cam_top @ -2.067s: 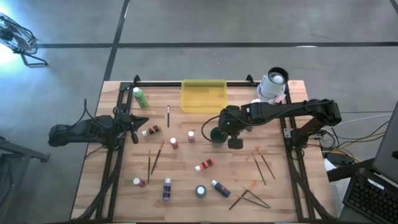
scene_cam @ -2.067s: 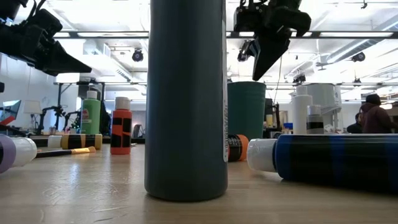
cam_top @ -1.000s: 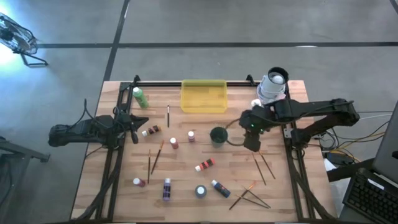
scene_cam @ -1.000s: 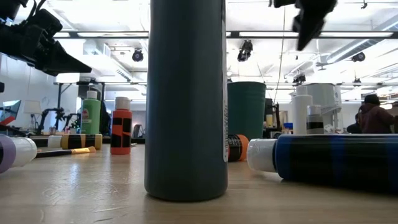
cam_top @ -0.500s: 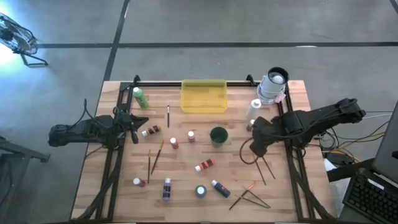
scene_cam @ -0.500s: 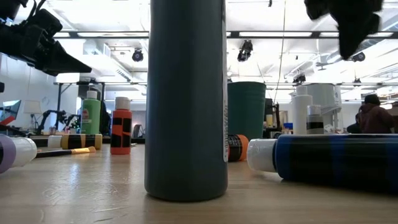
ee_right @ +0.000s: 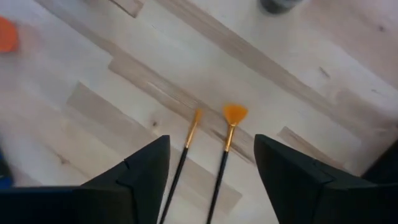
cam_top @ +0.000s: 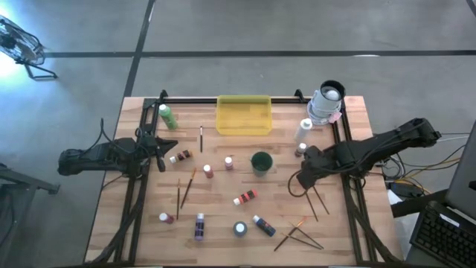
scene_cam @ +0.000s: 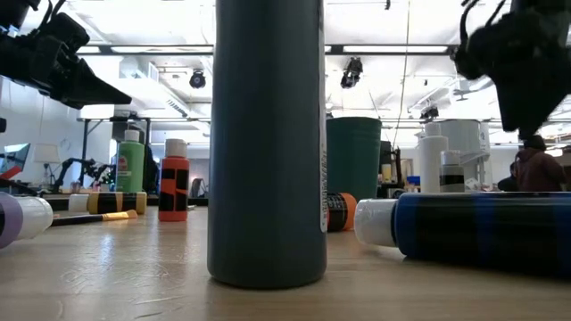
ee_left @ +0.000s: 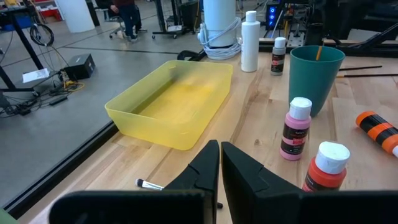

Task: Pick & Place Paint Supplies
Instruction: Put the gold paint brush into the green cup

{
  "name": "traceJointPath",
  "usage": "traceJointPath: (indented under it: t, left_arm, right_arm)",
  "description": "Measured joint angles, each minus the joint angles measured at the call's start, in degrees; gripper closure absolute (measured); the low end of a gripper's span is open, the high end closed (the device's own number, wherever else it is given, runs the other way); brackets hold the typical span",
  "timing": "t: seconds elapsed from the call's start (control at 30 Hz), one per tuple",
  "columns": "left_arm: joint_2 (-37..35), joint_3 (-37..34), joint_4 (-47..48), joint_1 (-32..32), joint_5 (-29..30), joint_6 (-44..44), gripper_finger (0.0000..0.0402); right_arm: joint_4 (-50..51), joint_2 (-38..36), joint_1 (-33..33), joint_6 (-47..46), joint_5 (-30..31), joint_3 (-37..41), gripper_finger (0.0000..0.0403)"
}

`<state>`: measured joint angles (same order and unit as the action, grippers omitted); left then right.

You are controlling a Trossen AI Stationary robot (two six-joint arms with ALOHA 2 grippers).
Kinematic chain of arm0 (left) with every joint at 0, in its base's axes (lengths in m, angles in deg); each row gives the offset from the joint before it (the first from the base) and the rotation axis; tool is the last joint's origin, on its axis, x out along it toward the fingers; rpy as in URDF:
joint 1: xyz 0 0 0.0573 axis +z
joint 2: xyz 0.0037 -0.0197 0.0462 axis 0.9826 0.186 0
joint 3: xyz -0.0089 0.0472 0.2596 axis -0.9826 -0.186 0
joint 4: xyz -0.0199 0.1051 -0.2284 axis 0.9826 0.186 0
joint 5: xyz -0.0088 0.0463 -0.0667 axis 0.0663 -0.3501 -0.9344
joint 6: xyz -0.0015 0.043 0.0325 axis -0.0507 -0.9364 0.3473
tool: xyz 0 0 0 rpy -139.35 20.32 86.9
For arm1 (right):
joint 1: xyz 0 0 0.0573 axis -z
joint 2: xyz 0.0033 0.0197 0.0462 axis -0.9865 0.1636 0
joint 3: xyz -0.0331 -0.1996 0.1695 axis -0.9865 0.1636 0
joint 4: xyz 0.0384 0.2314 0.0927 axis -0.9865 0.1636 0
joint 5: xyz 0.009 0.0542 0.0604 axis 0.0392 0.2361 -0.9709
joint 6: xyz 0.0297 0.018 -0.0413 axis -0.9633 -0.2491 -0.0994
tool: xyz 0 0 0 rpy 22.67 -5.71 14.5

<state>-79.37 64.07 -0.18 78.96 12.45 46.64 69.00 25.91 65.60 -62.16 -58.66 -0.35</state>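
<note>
Two thin wooden paintbrushes [cam_top: 317, 198] lie side by side on the table's right part. My right gripper [cam_top: 303, 179] hangs open above their bristle ends, pointing down. In the right wrist view the brush [ee_right: 185, 145] and the fan brush [ee_right: 227, 134] show between its spread fingers [ee_right: 211, 144], which touch neither. Small paint bottles lie and stand across the table, among them a red one [cam_top: 245, 197] and a green one [cam_top: 167, 116]. The dark green cup [cam_top: 261, 161] has a brush handle [ee_left: 319, 51] sticking out of it. My left gripper [cam_top: 161, 153] waits shut at the left edge.
The yellow tray [cam_top: 243, 115] sits at the far middle. A white bottle [cam_top: 303, 129] and a small bottle [cam_top: 300, 150] stand near the right rail. More brushes [cam_top: 297, 234] lie crossed at the near right, others [cam_top: 184, 187] at the left. A big white roll [cam_top: 326, 103] stands at the far right corner.
My right gripper has gone from beside the cup toward the table's right and near edges and come down over the two brushes, rolling about its own axis as it went. Nothing on the table has moved.
</note>
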Motion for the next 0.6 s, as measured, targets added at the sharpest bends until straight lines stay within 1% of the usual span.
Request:
traceJointPath:
  t: [0.2,0.33,0.43,0.6]
  left_arm:
    - [0.01,0.00,0.01,0.00,0.00,0.00,0.0378]
    - [0.01,0.00,-0.01,0.02,0.00,0.02,0.0378]
    - [0.00,0.00,-0.03,0.00,0.01,0.00,0.0378]
    - [0.00,-0.01,0.01,0.00,0.00,0.00,0.0378]
  right_arm:
    - [-3.44,0.14,0.00,-3.69,-0.46,4.53,0.0146]
    - [-6.13,1.06,0.14,-4.41,-0.67,6.52,0.0140]
    - [-8.23,2.07,0.92,-4.46,-0.74,7.98,0.0146]
    - [-9.91,4.23,3.18,-4.39,-0.81,9.40,0.0168]
